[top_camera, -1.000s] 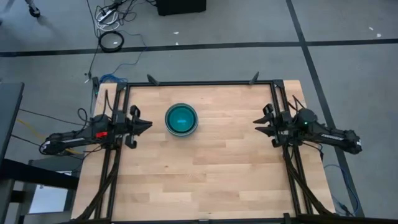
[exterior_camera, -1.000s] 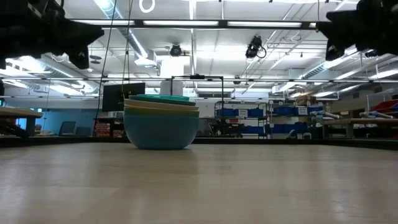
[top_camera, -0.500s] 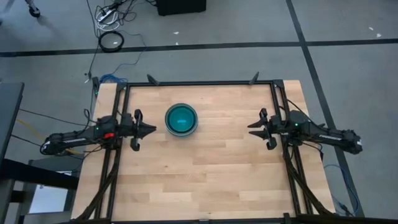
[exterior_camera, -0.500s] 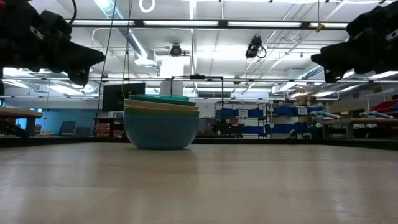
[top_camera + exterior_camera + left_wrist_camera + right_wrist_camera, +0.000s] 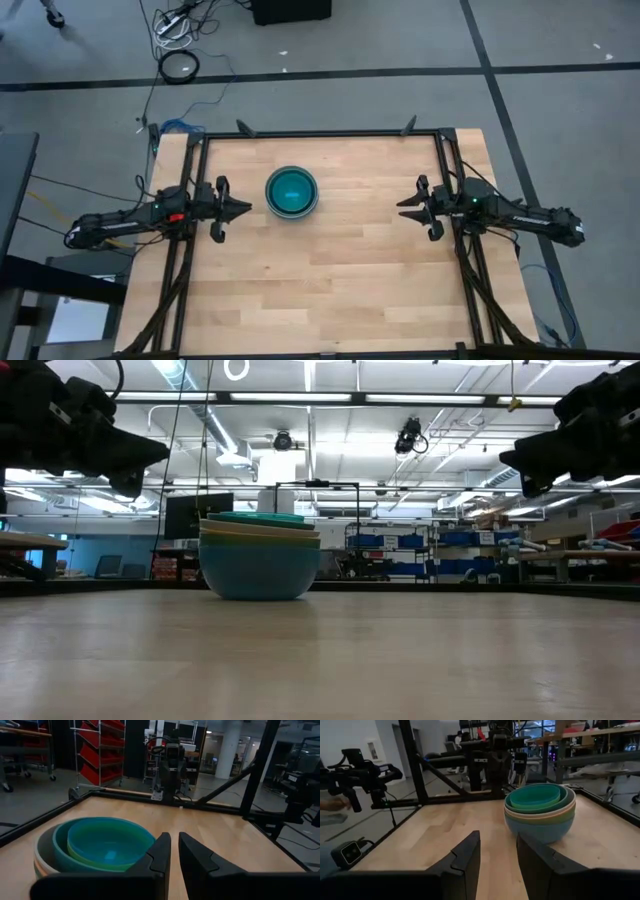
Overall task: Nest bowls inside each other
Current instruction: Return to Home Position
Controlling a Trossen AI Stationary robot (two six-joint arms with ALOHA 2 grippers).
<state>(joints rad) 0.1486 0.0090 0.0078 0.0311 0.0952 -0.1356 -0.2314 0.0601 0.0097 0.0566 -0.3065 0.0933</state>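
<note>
The bowls (image 5: 291,191) stand nested in one stack left of the table's middle, toward the far edge. The outermost, light blue bowl (image 5: 260,575) rests by its base on the wood; cream, green and teal rims (image 5: 539,800) show inside it. My left gripper (image 5: 243,207) hovers level just left of the stack, fingers a narrow slit apart (image 5: 174,836), nothing between them. My right gripper (image 5: 402,208) hovers level by the table's right side, far from the stack, open and empty (image 5: 497,836). In the low view, left gripper (image 5: 160,453) and right gripper (image 5: 507,458) hang above rim height.
A black frame (image 5: 320,133) runs along the table's far edge and down both sides (image 5: 190,280), where the arms are mounted. Bare wood (image 5: 330,280) stretches from the stack to the near edge and between the two grippers.
Both grippers have come down a little and tipped to level, each reaching slightly farther toward the table's middle, then kept still. The finger gaps look the same. The stack of bowls has not moved.
</note>
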